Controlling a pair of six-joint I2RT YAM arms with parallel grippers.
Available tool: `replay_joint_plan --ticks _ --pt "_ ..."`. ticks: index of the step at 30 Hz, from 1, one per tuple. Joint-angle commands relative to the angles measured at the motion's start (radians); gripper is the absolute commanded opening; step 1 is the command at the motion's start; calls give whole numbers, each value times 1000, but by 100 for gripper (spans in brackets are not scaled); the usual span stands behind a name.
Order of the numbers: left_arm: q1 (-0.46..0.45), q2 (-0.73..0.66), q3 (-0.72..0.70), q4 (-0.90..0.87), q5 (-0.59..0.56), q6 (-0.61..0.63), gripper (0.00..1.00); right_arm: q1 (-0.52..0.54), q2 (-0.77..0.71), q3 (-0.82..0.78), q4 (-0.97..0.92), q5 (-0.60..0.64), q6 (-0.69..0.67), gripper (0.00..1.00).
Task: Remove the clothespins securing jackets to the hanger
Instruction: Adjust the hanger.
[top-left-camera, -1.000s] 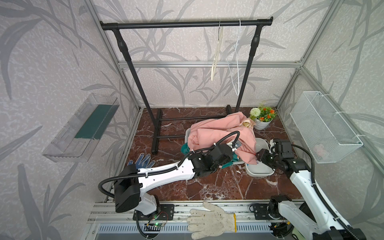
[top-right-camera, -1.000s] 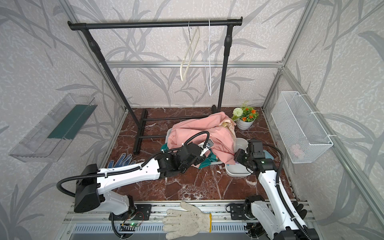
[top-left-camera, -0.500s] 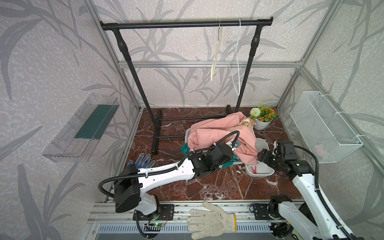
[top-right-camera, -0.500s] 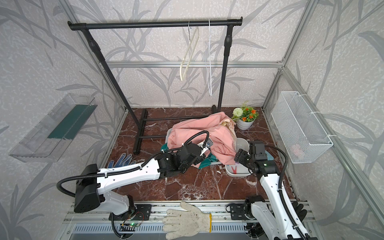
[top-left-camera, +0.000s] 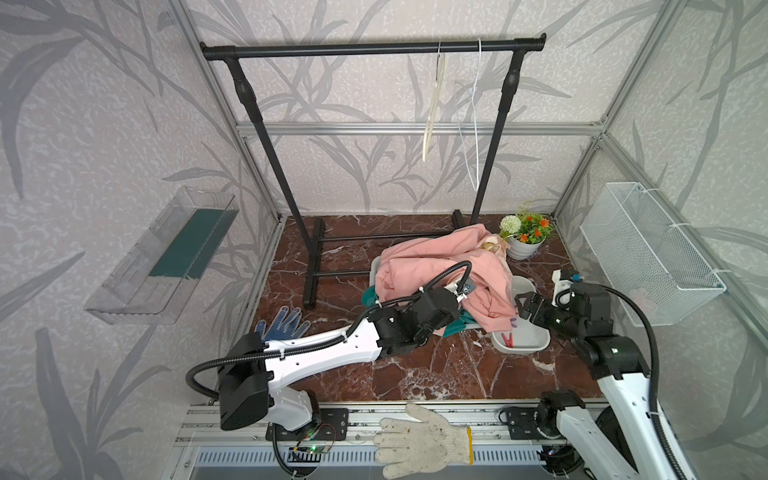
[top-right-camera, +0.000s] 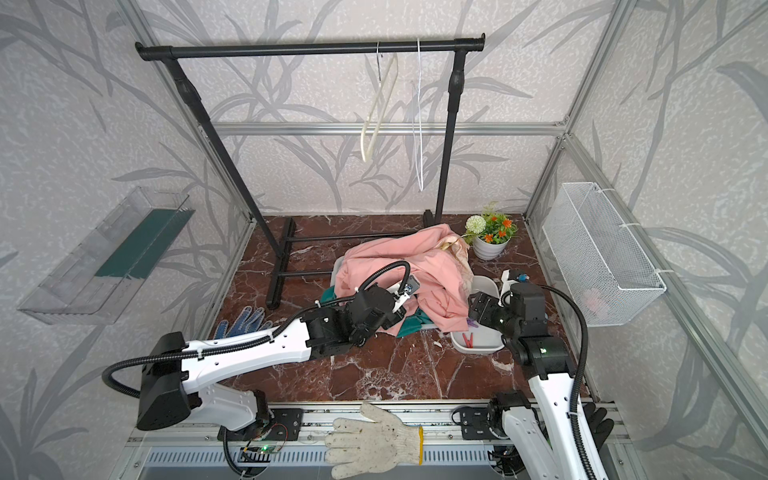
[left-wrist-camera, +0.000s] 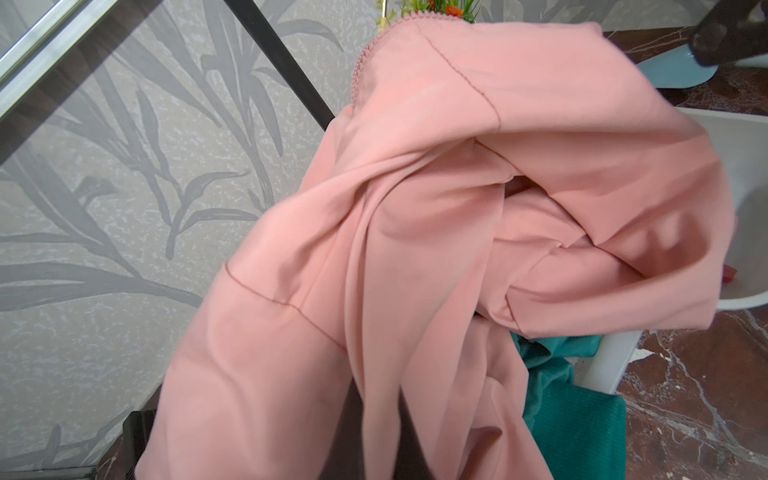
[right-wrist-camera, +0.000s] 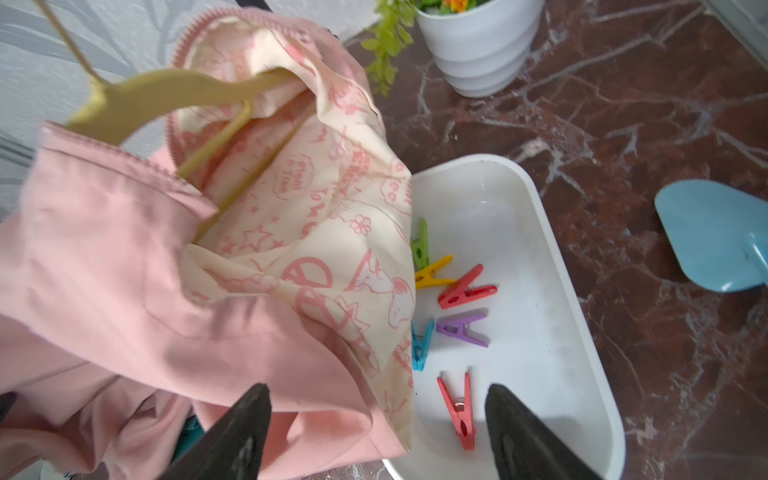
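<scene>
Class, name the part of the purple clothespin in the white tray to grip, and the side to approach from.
Probably its splayed handle end, from above: the purple clothespin lies flat in the white tray, both legs exposed. Its closed tip sits near the blue clothespin and the pink jacket, leaving less room.

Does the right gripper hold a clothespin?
No, the right gripper is open and empty; the nearest red clothespin lies loose in the white tray.

- Left arm (top-left-camera: 324, 353): reaching forward and inward, forearm near level.
- Left gripper (left-wrist-camera: 379, 415): jaws closed on a fold of the jacket (left-wrist-camera: 415, 208).
- Right arm (top-left-camera: 619, 361): forearm rising from its base, wrist bent inward toward the left arm.
- Right gripper (right-wrist-camera: 376, 392): jaws wide apart, holding nothing.
</scene>
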Motion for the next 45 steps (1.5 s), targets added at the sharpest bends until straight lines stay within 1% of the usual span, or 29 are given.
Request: replay_joint_plan --ticks 1,6,11,13,15,18,21,25,29,32,39,42,43,45 --pt "12 -82 -49 8 -16 -14 0 -4 -17 38 95 -43 -43 81" --pt "17 -186 -124 67 37 -4 0 -4 19 59 223 -92 -31 81" --pt "31 -254 -174 90 98 -7 0 -1 118 112 370 -216 2 81" --pt "37 -272 -180 90 121 -13 0 16 168 135 416 -253 -2 79" --pt "43 -288 -187 91 145 -20 0 65 205 151 460 -229 -18 79" --pt "56 -308 -190 83 167 -46 0 166 242 164 510 -158 -64 79" --pt "75 -329 -190 72 209 -72 0 237 277 173 546 -91 -95 79" --pt "89 -351 -196 69 255 -93 0 272 335 187 606 -78 -87 77" --pt "94 -358 -201 56 272 -110 0 288 362 192 670 -64 -71 73" --pt "97 -361 -210 61 281 -124 0 290 376 201 682 -44 -69 71" --pt "100 -365 -212 65 293 -129 0 310 433 246 697 -88 -43 56" --pt "102 -370 -221 76 287 -134 0 320 459 265 688 -93 -33 43" --pt "103 -371 -224 79 285 -136 0 322 468 266 690 -98 -28 41" --pt "106 -377 -227 89 270 -153 0 331 482 274 687 -101 -23 40"
